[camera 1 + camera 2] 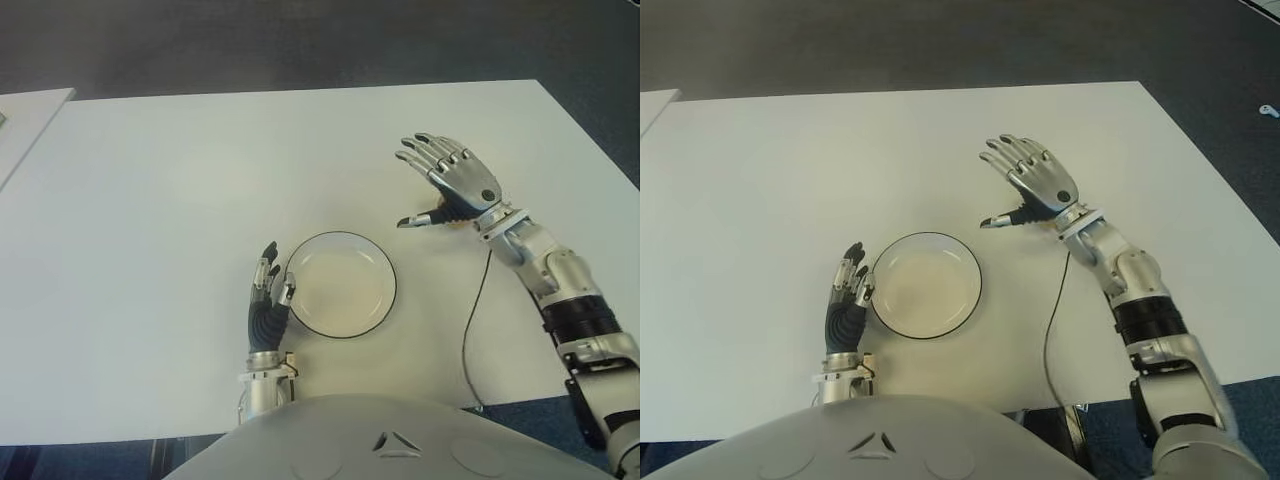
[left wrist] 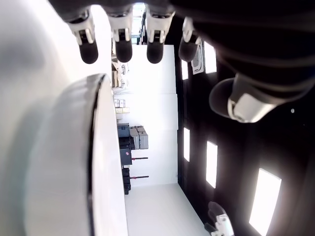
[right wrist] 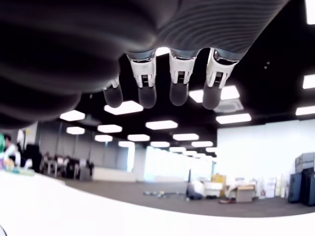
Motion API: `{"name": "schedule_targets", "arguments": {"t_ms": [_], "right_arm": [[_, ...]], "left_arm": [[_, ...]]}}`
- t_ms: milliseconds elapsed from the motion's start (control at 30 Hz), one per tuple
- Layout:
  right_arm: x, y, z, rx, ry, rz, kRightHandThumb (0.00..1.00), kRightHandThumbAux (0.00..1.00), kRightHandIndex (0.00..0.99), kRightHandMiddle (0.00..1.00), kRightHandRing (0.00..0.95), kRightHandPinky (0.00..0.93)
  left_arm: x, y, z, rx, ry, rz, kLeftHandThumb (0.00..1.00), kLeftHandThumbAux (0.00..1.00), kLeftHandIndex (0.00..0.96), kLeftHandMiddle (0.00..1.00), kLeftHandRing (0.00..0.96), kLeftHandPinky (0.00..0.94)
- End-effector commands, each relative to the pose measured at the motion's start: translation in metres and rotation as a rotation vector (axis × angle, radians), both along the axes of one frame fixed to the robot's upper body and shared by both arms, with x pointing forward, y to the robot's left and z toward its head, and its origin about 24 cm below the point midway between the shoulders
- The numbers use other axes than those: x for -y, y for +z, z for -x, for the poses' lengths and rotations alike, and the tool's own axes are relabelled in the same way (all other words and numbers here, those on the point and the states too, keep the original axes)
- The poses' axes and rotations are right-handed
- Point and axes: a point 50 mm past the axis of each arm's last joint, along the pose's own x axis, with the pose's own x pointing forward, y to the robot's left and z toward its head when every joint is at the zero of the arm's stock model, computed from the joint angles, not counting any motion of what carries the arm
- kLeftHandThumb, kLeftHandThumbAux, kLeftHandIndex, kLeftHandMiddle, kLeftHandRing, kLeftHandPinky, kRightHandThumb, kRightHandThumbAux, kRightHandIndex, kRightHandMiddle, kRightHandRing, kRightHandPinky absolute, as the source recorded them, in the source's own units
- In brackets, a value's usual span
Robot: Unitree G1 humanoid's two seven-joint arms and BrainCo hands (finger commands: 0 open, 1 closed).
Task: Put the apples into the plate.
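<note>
Only a sliver of an apple shows, beneath my right hand by its wrist. The white plate [image 1: 341, 286] with a thin dark rim lies near the table's front edge and holds nothing. My left hand [image 1: 270, 288] stands just left of the plate, fingers relaxed and open, holding nothing; the left wrist view shows its fingertips [image 2: 123, 49] beside the plate's rim [image 2: 92, 147]. My right hand [image 1: 446, 182] hovers above the table [image 1: 150, 250] to the right of and beyond the plate, fingers spread, thumb pointing toward the plate. Its fingers [image 3: 179, 91] hold nothing in the right wrist view.
A thin dark cable [image 1: 474, 320] runs from the right wrist to the table's front edge. The corner of a second white table [image 1: 25, 120] shows at the far left. Dark floor surrounds the table.
</note>
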Motion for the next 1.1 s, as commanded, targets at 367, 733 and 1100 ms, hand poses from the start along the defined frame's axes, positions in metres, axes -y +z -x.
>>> {"name": "schedule_targets", "arguments": {"t_ms": [367,733,1100], "right_arm": [[0.037,-0.016,-0.030,-0.107,-0.102,0.155,0.252,0.164,0.000,0.000,0.000,0.000],[0.056,-0.019,-0.037,-0.138,-0.165,0.191,0.263,0.149,0.000,0.000,0.000,0.000],[0.067,-0.021,-0.041,-0.159,-0.216,0.221,0.282,0.152,0.000,0.000,0.000,0.000]], "left_arm": [[0.004,-0.004,0.001,-0.025,0.006,0.035,0.000,0.461,0.000,0.000,0.000,0.000],[0.006,0.002,-0.001,0.008,0.001,0.009,0.000,0.459,0.000,0.003,0.000,0.000],[0.003,0.002,-0.003,0.013,-0.007,0.004,0.000,0.468,0.000,0.003,0.000,0.000]]}}
